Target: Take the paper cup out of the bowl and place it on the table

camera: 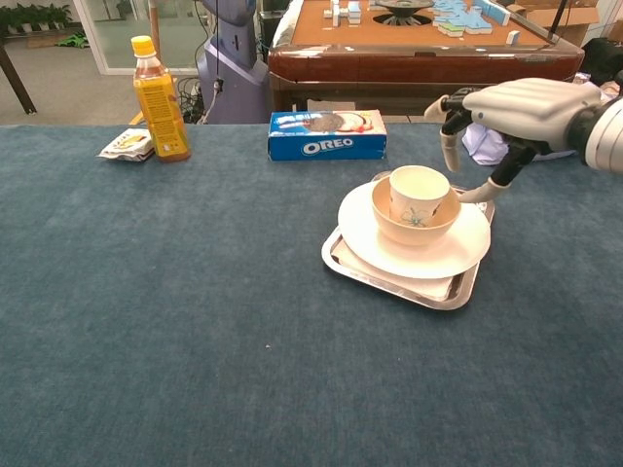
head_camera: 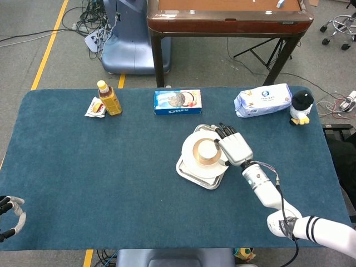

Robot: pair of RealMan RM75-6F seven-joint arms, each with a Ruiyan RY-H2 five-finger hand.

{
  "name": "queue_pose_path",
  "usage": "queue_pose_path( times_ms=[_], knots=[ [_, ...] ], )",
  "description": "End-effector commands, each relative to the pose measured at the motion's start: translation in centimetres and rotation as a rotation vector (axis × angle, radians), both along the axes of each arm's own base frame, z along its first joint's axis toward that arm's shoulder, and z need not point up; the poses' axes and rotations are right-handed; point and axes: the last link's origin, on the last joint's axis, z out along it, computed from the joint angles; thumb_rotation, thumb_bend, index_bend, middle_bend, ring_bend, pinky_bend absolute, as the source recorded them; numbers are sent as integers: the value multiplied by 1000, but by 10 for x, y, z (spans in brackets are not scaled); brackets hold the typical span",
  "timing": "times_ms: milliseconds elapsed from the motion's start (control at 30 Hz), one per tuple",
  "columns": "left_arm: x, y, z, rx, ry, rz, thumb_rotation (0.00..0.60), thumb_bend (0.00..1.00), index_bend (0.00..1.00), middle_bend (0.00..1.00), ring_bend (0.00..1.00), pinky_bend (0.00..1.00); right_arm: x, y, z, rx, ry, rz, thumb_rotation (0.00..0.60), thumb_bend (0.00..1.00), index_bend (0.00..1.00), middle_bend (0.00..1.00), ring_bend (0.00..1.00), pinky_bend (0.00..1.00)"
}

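A white paper cup (camera: 419,194) (head_camera: 207,149) stands upright in a tan bowl (camera: 414,231) (head_camera: 197,158). The bowl sits on a white plate (camera: 419,255) over a metal tray (camera: 389,280), right of the table's middle. My right hand (camera: 506,109) (head_camera: 233,147) hovers just right of and slightly above the cup, fingers spread and curved toward it, nothing in it. Only the fingers of my left hand (head_camera: 11,214) show, at the table's near left corner, loosely curled and holding nothing.
At the back stand an orange drink bottle (camera: 159,100), a small snack packet (camera: 127,145), a blue Oreo box (camera: 327,134) and a white tissue pack (head_camera: 262,100). A penguin toy (head_camera: 301,107) is at the far right. A wooden table (camera: 409,49) stands behind.
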Motion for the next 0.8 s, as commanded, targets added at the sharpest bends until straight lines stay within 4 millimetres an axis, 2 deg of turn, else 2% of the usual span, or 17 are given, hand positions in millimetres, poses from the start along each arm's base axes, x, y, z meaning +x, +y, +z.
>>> queue_pose_path(
  times_ms=[33,800],
  knots=[
    [0,0,1,1,-1,0,600,416,508,403,258,419,0,-1,-4,4,4,-4,600,261,495,99,12,138],
    [-1,-1,4,10,-14,4,600,417,507,403,258,419,11,-6,-33,29,-7,-2,600,286,495,99,9,137]
  ],
)
